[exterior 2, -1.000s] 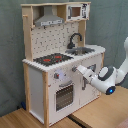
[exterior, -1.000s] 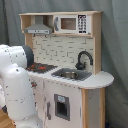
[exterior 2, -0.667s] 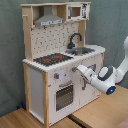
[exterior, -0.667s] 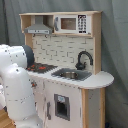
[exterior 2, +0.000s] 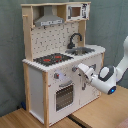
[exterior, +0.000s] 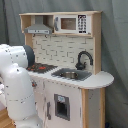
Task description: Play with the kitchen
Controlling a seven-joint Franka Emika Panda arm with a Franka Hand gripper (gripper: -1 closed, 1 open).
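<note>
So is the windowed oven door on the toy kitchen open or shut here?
Shut: the windowed oven door sits flush with the white front of the light-wood toy kitchen in the second exterior view.

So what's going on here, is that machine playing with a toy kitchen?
Pretty much. A white robot arm is reaching toward the front of a wooden toy kitchen, with its gripper up by the knobs just under the counter, above the oven door. It isn't carrying anything. The stovetop, sink and faucet are untouched.

Kitchen [exterior 2: 42, 75]: pale matt wood, white panels; faucet [exterior: 83, 58] glossy black; sink [exterior: 71, 75] metallic grey.
</note>
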